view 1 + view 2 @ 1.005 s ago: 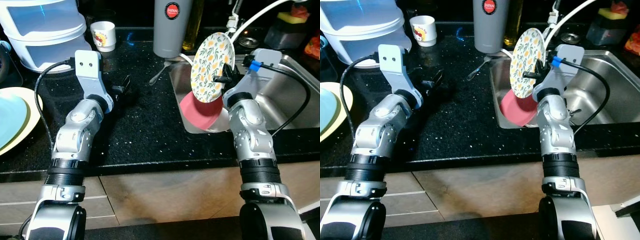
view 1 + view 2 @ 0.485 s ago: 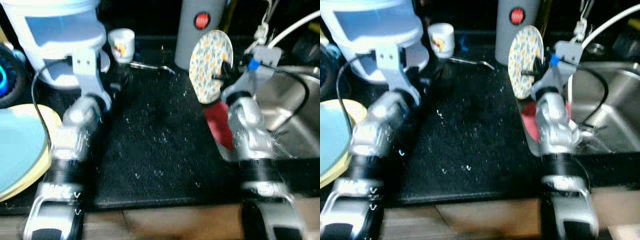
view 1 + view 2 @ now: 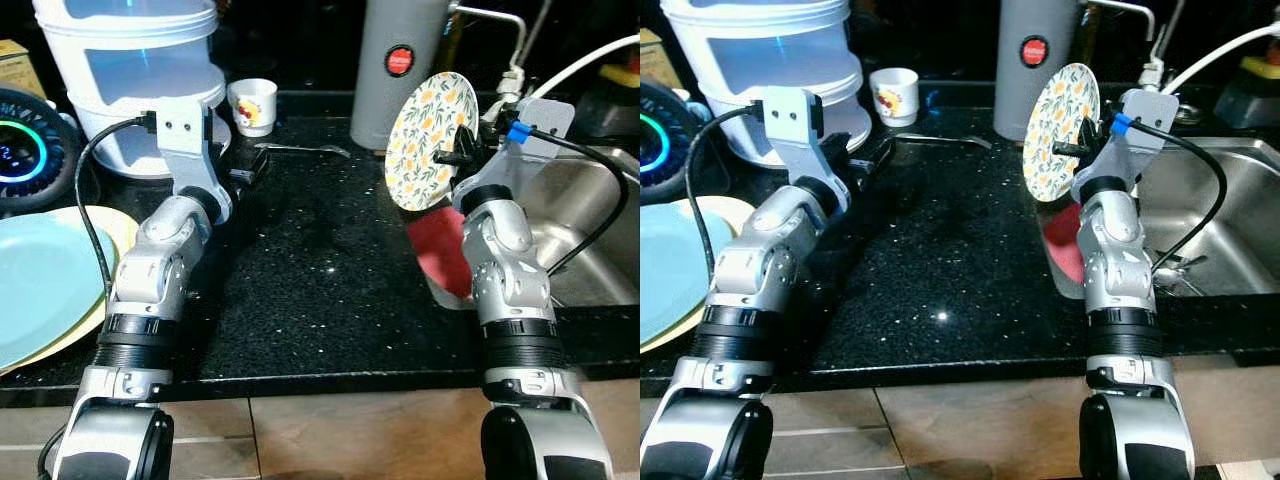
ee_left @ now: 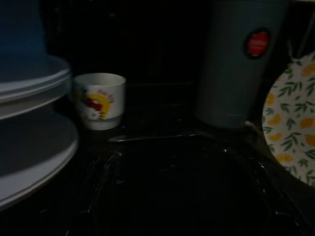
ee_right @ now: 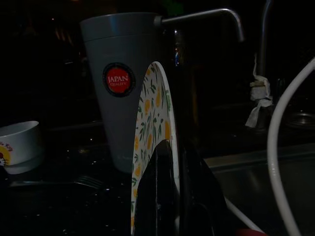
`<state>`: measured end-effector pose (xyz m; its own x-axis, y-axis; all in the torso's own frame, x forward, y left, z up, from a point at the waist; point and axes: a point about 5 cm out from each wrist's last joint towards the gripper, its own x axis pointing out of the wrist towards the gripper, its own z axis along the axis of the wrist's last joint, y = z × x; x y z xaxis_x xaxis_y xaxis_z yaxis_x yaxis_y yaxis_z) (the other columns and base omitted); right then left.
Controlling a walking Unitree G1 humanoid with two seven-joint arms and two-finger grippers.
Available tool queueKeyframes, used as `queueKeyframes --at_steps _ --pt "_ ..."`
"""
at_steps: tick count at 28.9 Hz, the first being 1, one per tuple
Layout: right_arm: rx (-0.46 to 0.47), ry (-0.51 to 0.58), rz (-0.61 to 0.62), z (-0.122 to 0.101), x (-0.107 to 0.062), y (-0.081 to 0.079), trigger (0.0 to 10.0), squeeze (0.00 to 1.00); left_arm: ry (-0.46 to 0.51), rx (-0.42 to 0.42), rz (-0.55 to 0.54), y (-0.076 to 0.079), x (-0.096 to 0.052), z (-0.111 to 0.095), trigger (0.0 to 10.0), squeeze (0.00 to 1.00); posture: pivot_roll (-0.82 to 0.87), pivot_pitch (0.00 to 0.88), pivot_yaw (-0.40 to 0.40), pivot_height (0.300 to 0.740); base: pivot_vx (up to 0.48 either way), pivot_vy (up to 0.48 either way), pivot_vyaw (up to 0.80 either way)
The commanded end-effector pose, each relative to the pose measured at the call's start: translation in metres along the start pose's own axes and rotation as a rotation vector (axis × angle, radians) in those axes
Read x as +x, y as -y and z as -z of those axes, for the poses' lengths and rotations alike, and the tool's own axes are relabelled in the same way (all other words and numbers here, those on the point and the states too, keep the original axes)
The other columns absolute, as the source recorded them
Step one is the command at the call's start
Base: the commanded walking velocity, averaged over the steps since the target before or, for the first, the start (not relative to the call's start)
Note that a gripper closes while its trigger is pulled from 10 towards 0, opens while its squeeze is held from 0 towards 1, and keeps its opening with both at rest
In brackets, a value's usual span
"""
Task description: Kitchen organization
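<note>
A black speckled counter (image 3: 330, 290) is seen in a dim kitchen. At its right edge lies a steel sink (image 3: 590, 240) holding a red bowl (image 3: 440, 255). Above the counter's right side, a floral plate (image 3: 430, 140) is gripped upright by the right gripper (image 3: 462, 155). Over the counter's left, the left gripper (image 3: 250, 170) is held; whether its fingers are parted cannot be told. At the counter's back, a grey tumbler (image 3: 395, 75) and white cup (image 3: 253, 105) are placed.

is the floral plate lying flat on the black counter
No, the round floral-patterned plate stands on edge in the air, clamped in the right gripper above the black speckled counter.
</note>
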<state>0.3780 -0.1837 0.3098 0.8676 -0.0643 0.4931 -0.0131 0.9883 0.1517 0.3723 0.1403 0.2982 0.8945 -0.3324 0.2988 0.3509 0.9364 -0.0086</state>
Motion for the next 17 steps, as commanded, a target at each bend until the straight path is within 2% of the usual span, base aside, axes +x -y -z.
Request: queueKeyframes --at_steps 1,17 --pt "0.008 0.011 -0.003 -0.0018 -0.0005 -0.0008 10.0 0.0 -0.019 0.012 0.003 0.0006 -0.0005 0.0046 10.0 0.0 0.03 0.157 0.012 0.74 0.0 0.0 0.0" --pt "0.006 0.006 -0.01 -0.0016 0.0004 -0.0009 10.0 0.0 -0.018 -0.001 -0.022 -0.0022 -0.0008 0.0049 10.0 0.0 0.02 0.15 0.007 0.74 0.0 0.0 0.0"
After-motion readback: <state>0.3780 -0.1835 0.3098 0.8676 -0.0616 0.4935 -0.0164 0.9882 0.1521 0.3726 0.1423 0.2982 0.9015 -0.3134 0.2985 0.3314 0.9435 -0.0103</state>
